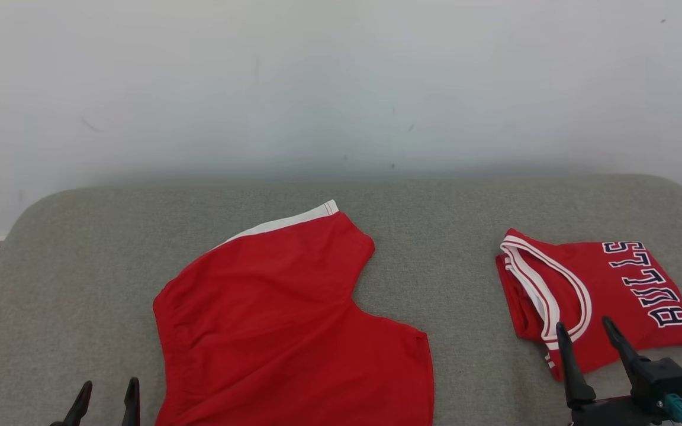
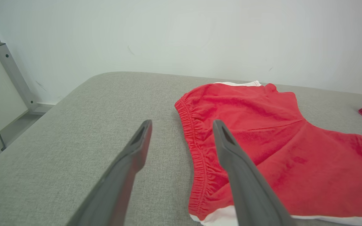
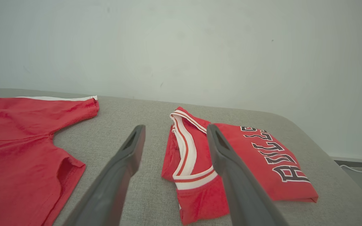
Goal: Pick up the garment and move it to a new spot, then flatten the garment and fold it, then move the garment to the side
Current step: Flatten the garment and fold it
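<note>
The garment, a pair of red shorts (image 1: pixel 282 307) with white trim, lies spread flat on the middle of the grey padded table (image 1: pixel 459 213). In the left wrist view the shorts (image 2: pixel 278 141) show their elastic waistband just right of my left gripper (image 2: pixel 182 124). That left gripper (image 1: pixel 110 393) is open and empty, low at the front left, beside the shorts' left edge. My right gripper (image 1: pixel 585 326) is open and empty at the front right. Its fingertips stand over the near edge of a folded red jersey (image 1: pixel 607 284).
The folded jersey (image 3: pixel 256 163) with "BULLS" lettering lies at the table's right, with the shorts (image 3: pixel 14 141) to its left. A white wall rises behind the table. A grey metal frame (image 2: pixel 11 72) stands beyond the left edge. Bare fabric separates the two garments.
</note>
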You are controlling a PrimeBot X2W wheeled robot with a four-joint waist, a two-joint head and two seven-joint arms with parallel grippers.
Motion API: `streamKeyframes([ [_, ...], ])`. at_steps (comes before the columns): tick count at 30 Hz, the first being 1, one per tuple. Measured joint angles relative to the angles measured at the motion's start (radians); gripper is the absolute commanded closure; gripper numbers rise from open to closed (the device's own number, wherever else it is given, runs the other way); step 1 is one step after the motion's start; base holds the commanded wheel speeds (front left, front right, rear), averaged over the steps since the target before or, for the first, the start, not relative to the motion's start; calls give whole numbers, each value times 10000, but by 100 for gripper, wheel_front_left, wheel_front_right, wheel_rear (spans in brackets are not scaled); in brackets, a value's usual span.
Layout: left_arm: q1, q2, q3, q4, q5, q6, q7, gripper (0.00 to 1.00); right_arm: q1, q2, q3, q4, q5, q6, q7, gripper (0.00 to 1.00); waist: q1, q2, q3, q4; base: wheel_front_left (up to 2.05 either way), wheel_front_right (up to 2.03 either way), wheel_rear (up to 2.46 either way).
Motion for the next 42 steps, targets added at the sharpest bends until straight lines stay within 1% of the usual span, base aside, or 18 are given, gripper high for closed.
streamKeyframes([
  [7,-229,27,-203,21,117,-29,94,0,114,65,59,-82,-44,0,2,0,0,0,23,226,0,0,0],
  [8,-290,27,-245,23,127,-107,125,0,128,65,61,-94,-44,0,0,0,0,0,32,261,0,0,0],
  [10,-377,6,-359,33,127,-130,136,0,129,65,67,-117,-42,4,2,0,0,0,49,338,0,0,0],
  [16,-376,-15,-924,299,127,-700,556,0,128,94,151,-159,-42,23,0,0,0,0,149,566,0,0,0],
  [17,-377,-15,-1011,410,107,-863,627,0,128,123,165,-165,-42,27,0,0,0,0,176,592,0,0,0],
  [23,-420,-127,-1402,1342,-165,-1649,1151,0,105,201,374,-130,-44,115,2,0,0,0,314,666,0,0,0],
  [27,-627,-186,-1522,1977,-244,-1962,1427,0,85,209,408,-127,-71,165,4,0,0,0,401,612,0,0,0],
  [29,-886,-236,-1546,2190,-284,-1967,1471,0,76,205,414,-132,-105,180,6,0,0,0,446,589,0,0,0],
  [30,-1037,-242,-1578,2336,-307,-2056,1561,0,68,201,420,-130,-117,186,8,0,0,0,468,578,0,0,0],
  [33,-1369,-339,-1595,2681,-378,-2134,1624,0,59,196,447,-127,-128,188,29,0,0,0,522,550,0,0,0],
  [39,-1739,-474,-1768,3415,-558,-2305,1896,0,-85,196,523,-140,-209,190,63,0,0,0,620,526,0,0,0],
  [42,-1884,-481,-1868,3701,-566,-2311,1894,0,-108,198,598,-176,-297,190,77,0,0,0,648,525,0,0,0],
])
